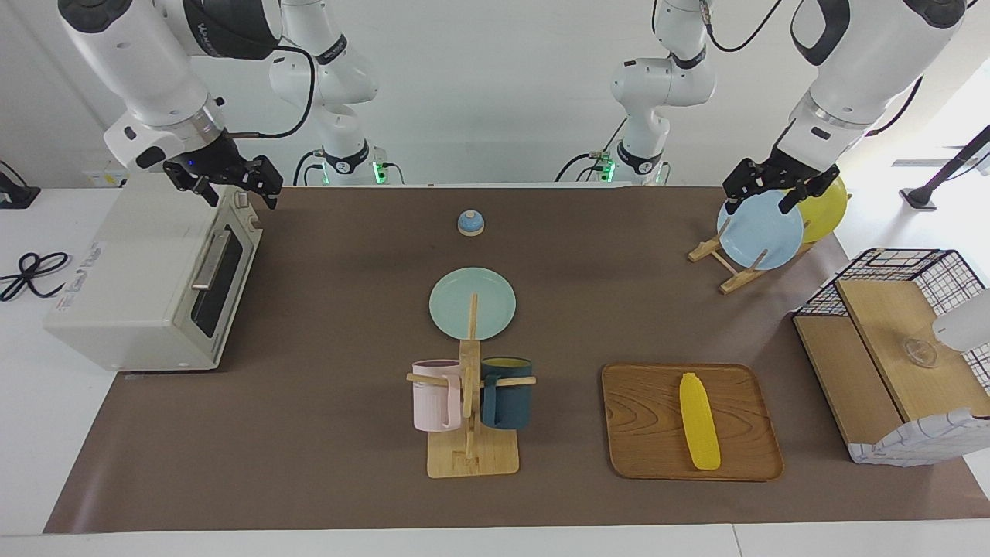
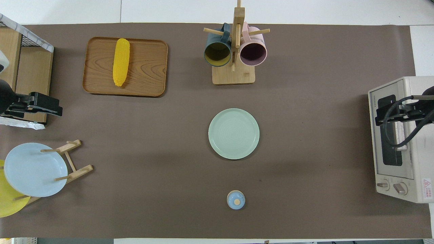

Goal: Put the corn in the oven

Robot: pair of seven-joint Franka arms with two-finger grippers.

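Observation:
The yellow corn (image 1: 699, 422) (image 2: 121, 66) lies crosswise on a wooden tray (image 1: 650, 441) (image 2: 145, 67), far from the robots toward the left arm's end of the table. At the right arm's end stands the cream-white oven (image 1: 131, 286) (image 2: 418, 142), its dark glass door closed. My right gripper (image 1: 236, 193) (image 2: 381, 115) hangs open and empty over the oven's top edge. Over the plate rack, my left gripper (image 1: 762, 203) (image 2: 51, 106) is raised, open and empty, well away from the corn.
A green plate (image 1: 472, 303) (image 2: 234, 133) lies mid-table. A wooden mug rack (image 1: 470, 456) carries a pink and a dark blue mug. A small blue knobbed lid (image 1: 470, 223) sits near the robots. A plate rack (image 1: 762, 232) and a wire-and-wood basket (image 1: 889, 348) stand at the left arm's end.

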